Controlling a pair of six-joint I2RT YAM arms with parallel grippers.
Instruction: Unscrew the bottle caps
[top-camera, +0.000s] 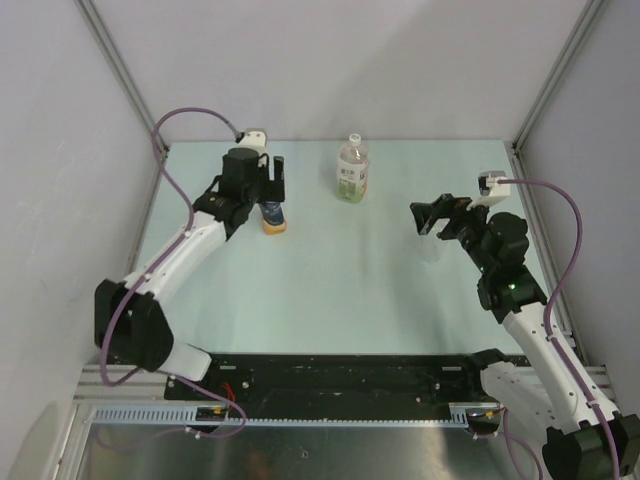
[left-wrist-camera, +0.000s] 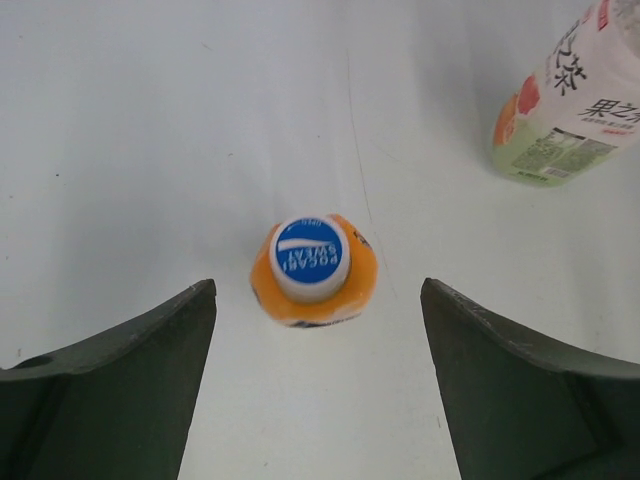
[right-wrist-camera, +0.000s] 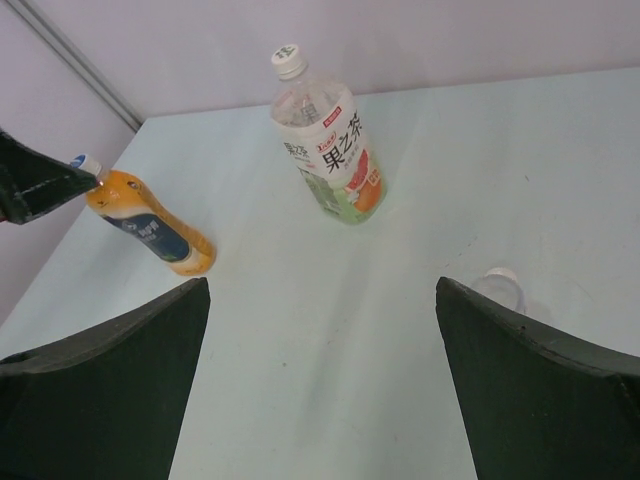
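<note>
nearest in, on the right side, the clear bottle (right-wrist-camera: 503, 297) stands with its whitish cap (right-wrist-camera: 500, 274) on. the right gripper (right-wrist-camera: 322, 290) hangs above and beside it, jaws spread wide, holding nothing.

further out on the left, here's the action: the orange bottle (left-wrist-camera: 362, 287) stands upright with its blue cap (left-wrist-camera: 311, 257) seated on the neck. the left gripper (left-wrist-camera: 317, 300) sits directly over it, jaws spread, one finger on each side. in the wrist view both are apart from the cap, with no contact that i can see.

farthest back, mid-table, the tea bottle (top-camera: 352, 172) stands alone with its own cap (right-wrist-camera: 287, 60) in place and no gripper near it.

so by my reading nothing is unscrewed yet — three bottles, three caps, all on. the left arm looks lined up to close on the blue cap and start twisting, which would be the first of the three. the bottle isn't braced by the other arm, so it may spin with the cap — a judgement, not a thing seen.
</note>
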